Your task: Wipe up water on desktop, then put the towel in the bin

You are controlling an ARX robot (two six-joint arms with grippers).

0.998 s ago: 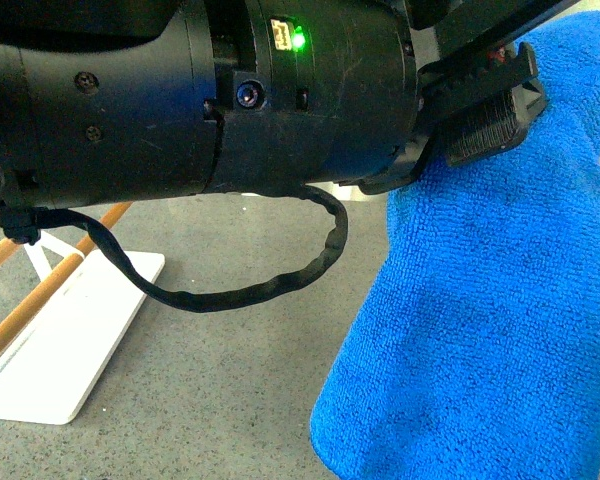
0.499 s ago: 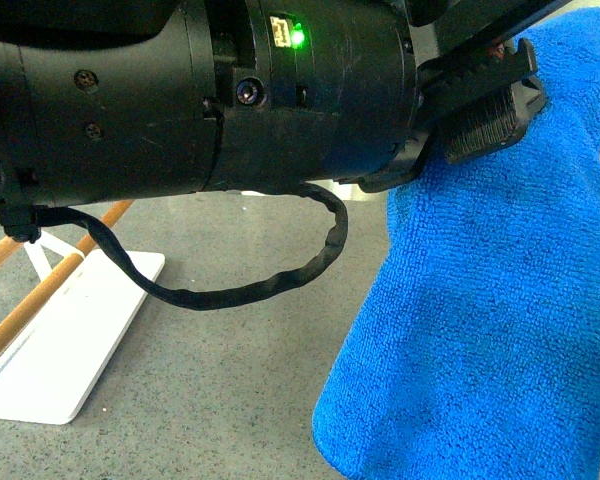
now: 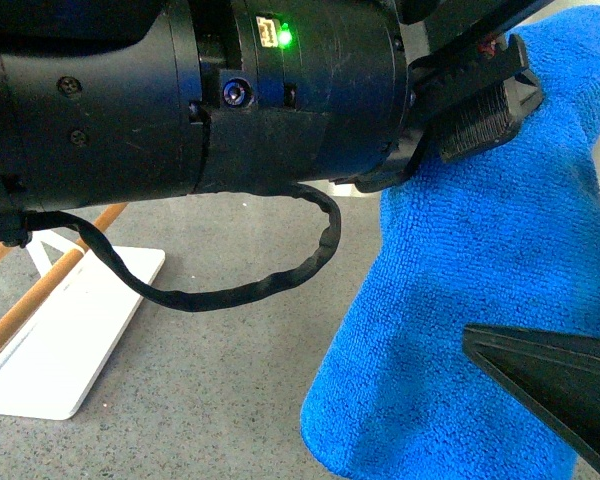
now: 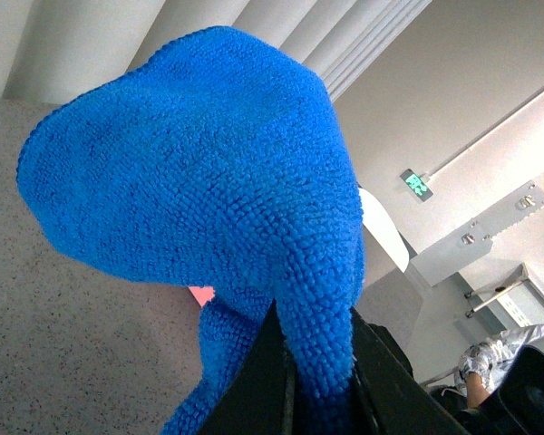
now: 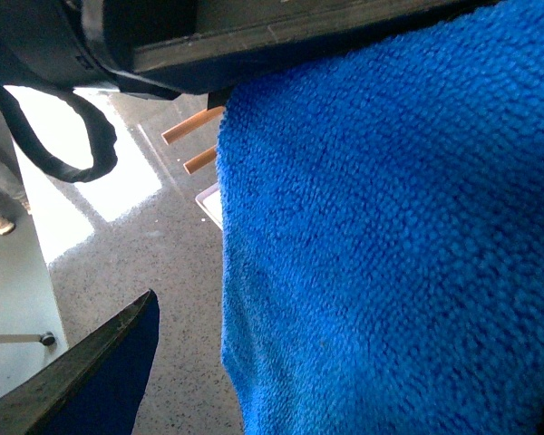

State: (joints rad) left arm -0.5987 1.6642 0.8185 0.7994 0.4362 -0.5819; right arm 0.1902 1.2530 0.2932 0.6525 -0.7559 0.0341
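A black pointed finger (image 3: 555, 385) has come into the front view from the right side, low down, in front of the towel (image 3: 460, 300). The left arm (image 3: 180, 100) and the towel hanging from it have slid a little to the left.

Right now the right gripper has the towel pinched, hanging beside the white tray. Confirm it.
Wrong arm. It is the left gripper that has the towel pinched. The left wrist view shows the cloth clamped between its fingers. The rest stands: in the front view the towel hangs beside the white tray.
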